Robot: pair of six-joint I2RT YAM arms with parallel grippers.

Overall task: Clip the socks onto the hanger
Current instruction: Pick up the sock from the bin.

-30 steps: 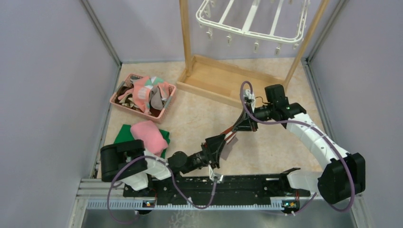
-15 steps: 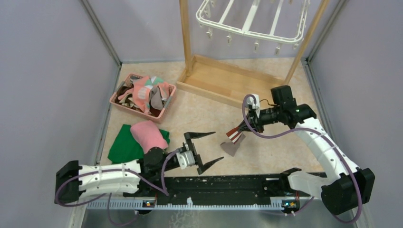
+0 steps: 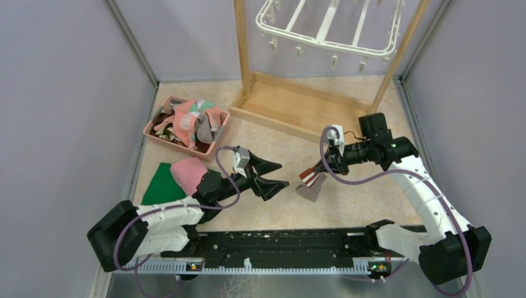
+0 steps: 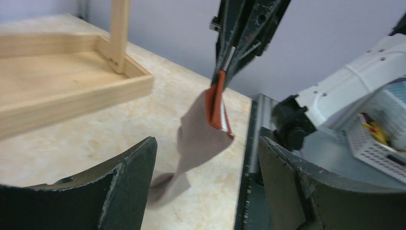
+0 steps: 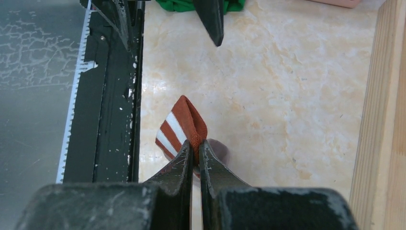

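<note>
right gripper [image 3: 321, 169] closed on red-white cuff [image 3: 308, 176] of grey-brown sock [image 3: 309, 188]; left gripper [image 3: 283, 174] jaws spread, empty, just beside the sock.

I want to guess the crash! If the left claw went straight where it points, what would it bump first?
Probably the sock with the striped cuff, dangling from the right claw straight ahead of the open left claw. Its exact depth is hard to judge.

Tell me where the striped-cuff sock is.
In the top view the sock hangs right of centre, its cuff pinched in the right gripper, the open left gripper just left of it.
</note>
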